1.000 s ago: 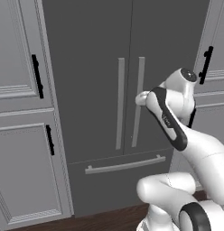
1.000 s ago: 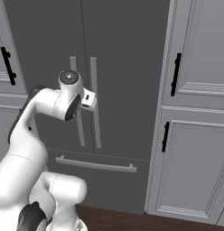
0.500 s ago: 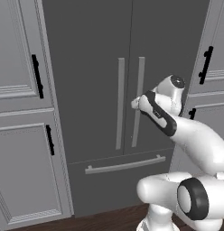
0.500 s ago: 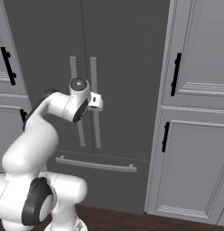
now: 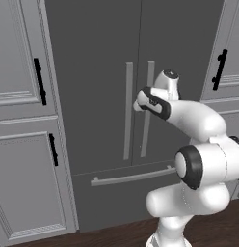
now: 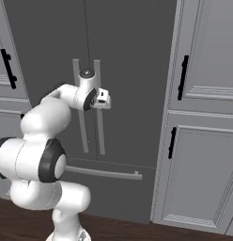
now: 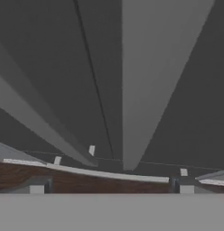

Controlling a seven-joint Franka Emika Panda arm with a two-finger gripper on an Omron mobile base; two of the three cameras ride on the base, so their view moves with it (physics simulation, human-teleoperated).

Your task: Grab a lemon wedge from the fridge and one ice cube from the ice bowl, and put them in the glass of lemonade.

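The fridge [image 5: 116,87] fills the centre of both base views, a tall dark grey unit with both upper doors closed and a drawer front below. Its two long silver bar handles [image 5: 128,116] run upright side by side at the door seam, and a third silver bar [image 5: 133,176] lies across the drawer. The white arm reaches forward from the lower right of the left base view, and the hand [image 5: 139,102] sits at mid-height of the frame, right at the right-hand door handle [image 6: 98,113]. In the hand view that handle [image 7: 154,76] looms close as a pale grey bar, and the fingers [image 7: 37,188] stand wide apart with nothing between them. Grey panelled cabinets [image 5: 25,120] with black handles [image 5: 40,82] flank the fridge on both sides, above a dark wooden floor [image 6: 137,233].
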